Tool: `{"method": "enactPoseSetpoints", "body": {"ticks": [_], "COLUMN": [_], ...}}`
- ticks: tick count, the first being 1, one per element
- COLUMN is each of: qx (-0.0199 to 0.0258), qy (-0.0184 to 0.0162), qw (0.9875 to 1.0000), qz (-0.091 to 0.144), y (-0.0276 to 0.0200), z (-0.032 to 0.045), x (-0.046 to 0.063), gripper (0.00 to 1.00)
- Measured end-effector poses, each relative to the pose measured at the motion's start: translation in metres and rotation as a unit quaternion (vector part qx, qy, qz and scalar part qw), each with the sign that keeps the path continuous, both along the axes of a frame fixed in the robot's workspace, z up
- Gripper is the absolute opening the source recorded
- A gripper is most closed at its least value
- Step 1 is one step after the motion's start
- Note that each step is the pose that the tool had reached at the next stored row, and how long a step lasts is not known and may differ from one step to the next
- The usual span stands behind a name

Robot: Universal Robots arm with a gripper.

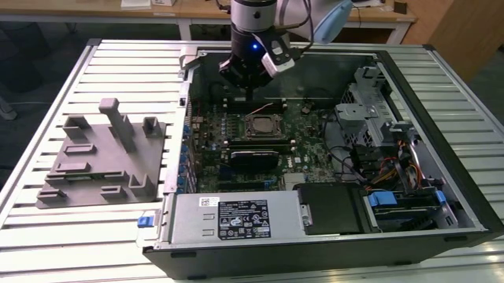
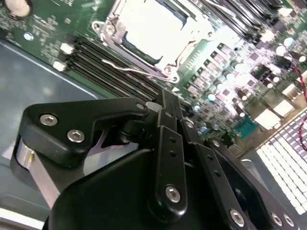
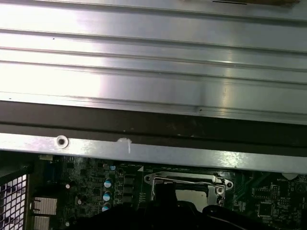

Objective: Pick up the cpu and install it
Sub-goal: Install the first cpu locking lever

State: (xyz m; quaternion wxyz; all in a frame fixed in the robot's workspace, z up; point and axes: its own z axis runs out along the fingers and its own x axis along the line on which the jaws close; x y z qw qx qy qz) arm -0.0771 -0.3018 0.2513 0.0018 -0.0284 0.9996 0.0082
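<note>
The cpu (image 2: 146, 26) is a shiny pale square lying flat inside the metal frame of the motherboard socket (image 1: 261, 125), and it also shows in the first wrist view, cpu (image 3: 192, 194). My gripper (image 1: 248, 98) hangs a short way above the board, just behind the socket toward the case's rear wall. In the second wrist view the gripper (image 2: 168, 98) has its two black fingers pressed together with nothing between them. Its dark tip (image 3: 163, 190) sits in front of the socket in the first wrist view. A thin wire lever (image 2: 129, 68) lies along the socket's edge.
The open computer case (image 1: 441, 194) holds the green motherboard (image 1: 311, 147), a power supply (image 1: 236, 218), a drive cage (image 1: 362, 112) and cables on the exterior view's right. A grey plastic fixture block (image 1: 102, 159) stands on the slatted table (image 1: 47, 236) on the exterior view's left.
</note>
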Motion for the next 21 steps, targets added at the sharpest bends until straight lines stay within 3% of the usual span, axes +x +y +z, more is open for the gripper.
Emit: {"method": "enactPoseSetpoints", "body": {"ticks": [3,6,7,13,21], "qx": [0.0027,0.022,0.0236,0.0236,0.0237], "qy": [0.0001,0.0001,0.0,-0.0002,-0.0003], "qw": [1.0,0.9998,0.9997,0.9997,0.9997], "qz": [0.0,0.0,0.0,0.0,-0.002], "y": [-0.0001,-0.0016,-0.0022,-0.0025,-0.0025], "z": [-0.0003,-0.0013,-0.0019,-0.0066,-0.0136], "x": [0.002,0.003,0.003,0.004,0.013], "gripper": [0.11,0.11,0.11,0.11,0.11]}}
